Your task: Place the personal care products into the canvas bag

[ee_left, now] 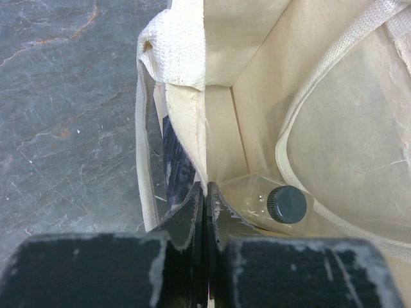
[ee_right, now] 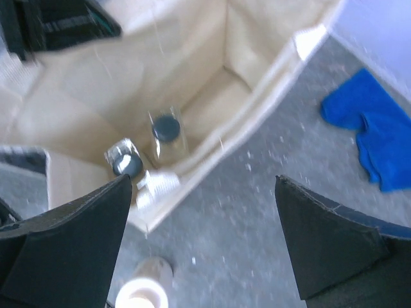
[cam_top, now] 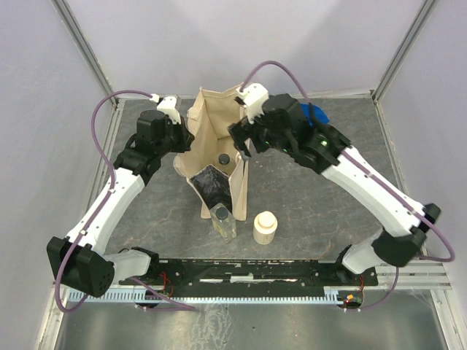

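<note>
The canvas bag stands open at mid-table, a black patch on its front face. My left gripper is shut on the bag's left rim, pinching the fabric between its fingertips. Two clear bottles with dark caps lie inside the bag. My right gripper hangs open and empty over the bag's right rim. A third clear bottle lies against the bag's front. A squat cream bottle stands on the table beside it.
A blue cloth lies on the grey table behind my right arm. Frame posts and white walls close off the table's back and sides. The arm bases sit on a black rail at the near edge.
</note>
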Robot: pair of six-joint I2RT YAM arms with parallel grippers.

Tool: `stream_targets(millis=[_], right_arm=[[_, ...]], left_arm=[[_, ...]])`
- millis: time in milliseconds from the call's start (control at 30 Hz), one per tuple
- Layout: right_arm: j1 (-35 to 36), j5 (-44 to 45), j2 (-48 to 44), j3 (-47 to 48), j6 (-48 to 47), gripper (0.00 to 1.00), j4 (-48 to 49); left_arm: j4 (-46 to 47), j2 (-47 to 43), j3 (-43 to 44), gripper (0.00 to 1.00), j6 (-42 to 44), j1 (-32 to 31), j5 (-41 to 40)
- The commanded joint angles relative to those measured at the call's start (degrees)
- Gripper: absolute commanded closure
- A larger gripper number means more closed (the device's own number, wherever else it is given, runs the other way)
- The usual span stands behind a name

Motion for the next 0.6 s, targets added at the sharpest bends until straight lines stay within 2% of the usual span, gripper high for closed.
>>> stream_targets(millis=[0, 100, 300, 567], right_arm=[[0.1, 5.4, -7.4, -6.0, 3.9, 0.00, -11.4], [0.1, 1.7, -12.1, -13.2, 7.1, 0.00, -14.6], [0.5, -4.5, -19.3, -26.5, 13.4, 0.00, -13.8], [4.9, -8.0, -18.7, -31.3, 15.3, 0.05, -14.4]], left_arm=[[-0.1, -1.1, -0.3, 0.97, 0.7, -0.3, -0.5], [-0.2, -0.7, -0.2, 0.97, 0.9, -0.3, -0.3], [-0.3, 0.5, 0.4, 0.97, 1.1, -0.3, 0.2], [-1.3, 1.6, 1.8, 0.97, 1.4, -0.3, 0.3]])
